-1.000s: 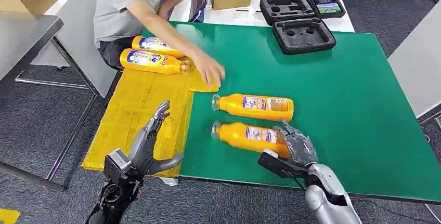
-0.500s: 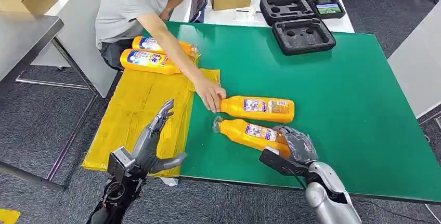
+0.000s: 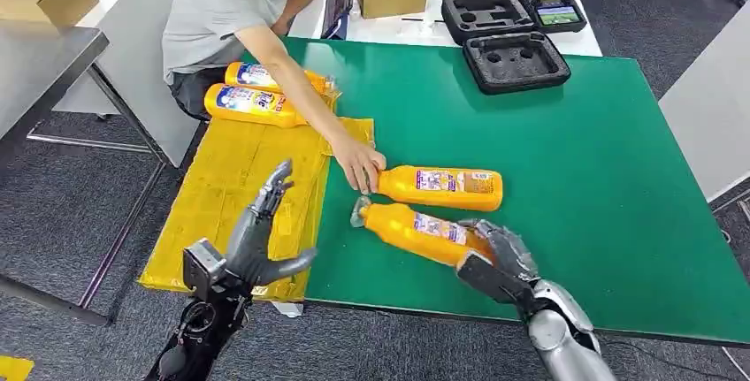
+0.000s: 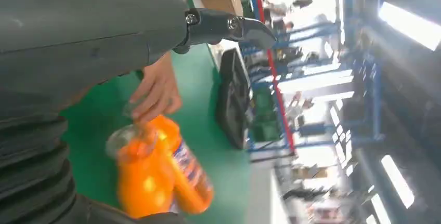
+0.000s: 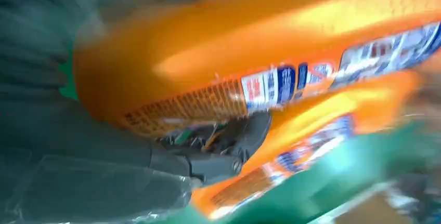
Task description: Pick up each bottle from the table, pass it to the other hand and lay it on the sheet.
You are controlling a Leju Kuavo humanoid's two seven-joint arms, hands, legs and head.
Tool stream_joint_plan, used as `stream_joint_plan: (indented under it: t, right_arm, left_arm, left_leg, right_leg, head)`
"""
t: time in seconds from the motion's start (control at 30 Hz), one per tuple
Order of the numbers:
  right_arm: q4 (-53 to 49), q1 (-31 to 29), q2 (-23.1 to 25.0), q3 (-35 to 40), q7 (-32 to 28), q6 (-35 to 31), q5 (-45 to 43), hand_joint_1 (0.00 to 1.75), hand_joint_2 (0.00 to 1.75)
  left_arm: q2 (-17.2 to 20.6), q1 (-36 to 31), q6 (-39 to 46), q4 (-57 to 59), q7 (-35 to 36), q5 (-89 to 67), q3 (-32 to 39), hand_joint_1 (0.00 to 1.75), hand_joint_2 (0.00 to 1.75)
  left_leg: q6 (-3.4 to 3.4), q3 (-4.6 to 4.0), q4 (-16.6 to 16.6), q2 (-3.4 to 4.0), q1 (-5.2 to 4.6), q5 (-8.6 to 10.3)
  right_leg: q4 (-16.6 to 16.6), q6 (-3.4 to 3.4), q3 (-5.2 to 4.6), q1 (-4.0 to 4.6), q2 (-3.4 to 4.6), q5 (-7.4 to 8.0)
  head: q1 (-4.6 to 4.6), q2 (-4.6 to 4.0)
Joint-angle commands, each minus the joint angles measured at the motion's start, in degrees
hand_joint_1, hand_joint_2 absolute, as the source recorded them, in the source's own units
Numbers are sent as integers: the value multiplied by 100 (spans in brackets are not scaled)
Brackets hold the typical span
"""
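From the head view, the right hand grips the base end of the nearer orange plastic bottle, which slants on the green table mat with its cap toward the yellow sheet, probably the start of a lift for the handover. The left hand waits over the sheet's near edge, fingers spread and empty, seemingly ready to receive. A person's hand touches the cap end of the second orange bottle. Two more orange bottles lie at the sheet's far end.

In the left wrist view, both table bottles lie beside the person's fingers.

In the right wrist view, dark fingers wrap the blurred bottle.
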Motion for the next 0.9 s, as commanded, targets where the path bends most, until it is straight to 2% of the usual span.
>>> stream_joint_plan:
  t: [0.03,0.27,0.6,0.73,0.77,0.83,0.9]
  right_arm:
    - [95,73,260,-354,-477,195,-672,175,175]
    - [132,181,291,-456,-698,171,-957,175,175]
    - [118,189,301,-478,-748,161,-1023,175,175]
    - [-175,249,448,-611,-1377,95,-1659,175,175]
    - [-175,249,448,-611,-1377,95,-1659,175,175]
    - [-625,273,365,-241,-1429,-108,-2334,175,175]
    - [-761,261,345,-114,-1429,-241,-2498,175,175]
  left_arm:
    - [-229,-324,25,232,11,424,236,0,175]
    - [-237,-350,125,448,11,466,202,0,175]
    - [-242,-349,147,465,11,509,210,0,175]
    - [-352,-445,-156,1114,11,1110,327,0,175]
    - [-352,-445,-156,1114,11,1110,327,0,175]
    - [-470,-608,-502,1833,11,1438,160,0,175]
    - [-524,-665,-608,2100,11,1539,87,0,175]
  left_leg:
    - [1,2,-1,-6,2,-1]
    - [6,17,0,-3,3,-11]
    - [3,-5,-3,-3,-1,-2]
    - [4,-2,-3,-4,-1,-3]
    - [6,15,2,-2,2,-13]
    - [7,27,0,-1,2,-17]
    - [4,-1,-9,-5,-7,0]
  right_leg:
    - [-2,-7,5,4,-10,-3]
    - [-5,-11,25,5,-9,-11]
    - [-3,-6,-3,1,-7,-3]
    - [-4,-7,0,1,-7,-5]
    - [-4,-13,20,6,-9,-12]
    - [-6,-17,32,7,-10,-16]
    - [-5,-7,0,-4,-9,-5]
  head:
    - [2,0]
    - [4,0]
    - [2,0]
    - [4,0]
    - [4,0]
    - [4,0]
    - [2,0]
